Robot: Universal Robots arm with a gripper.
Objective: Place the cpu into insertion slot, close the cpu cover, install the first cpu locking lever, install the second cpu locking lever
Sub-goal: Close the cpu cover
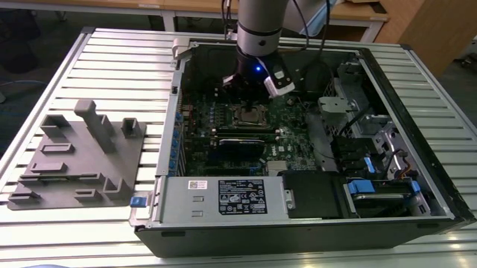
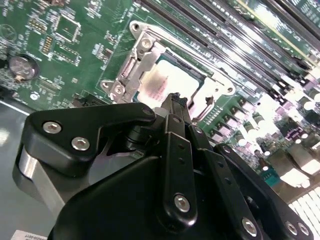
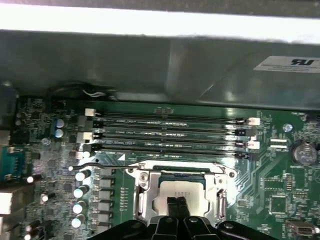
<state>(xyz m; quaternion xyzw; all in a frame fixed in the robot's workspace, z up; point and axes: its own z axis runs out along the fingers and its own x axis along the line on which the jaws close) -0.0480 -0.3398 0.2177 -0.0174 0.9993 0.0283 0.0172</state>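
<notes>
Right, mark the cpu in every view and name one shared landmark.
Exterior view: the cpu sits on the motherboard, beneath the hand.
First wrist view: cpu, between memory slots and hand.
Second wrist view: cpu, just past the hand.
Shared landmark: the hand.

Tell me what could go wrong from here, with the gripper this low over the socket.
1. The gripper, fingers together, sits right at the cpu exposed in the cpu cover window; an off-centre push could scratch or shift it.
2. A thin wire lever sticks out sideways past the cover in the first wrist view; it looks unlatched, so the cover may lift.
3. Capacitors stand near that lever; a sweep could clip them.
</notes>
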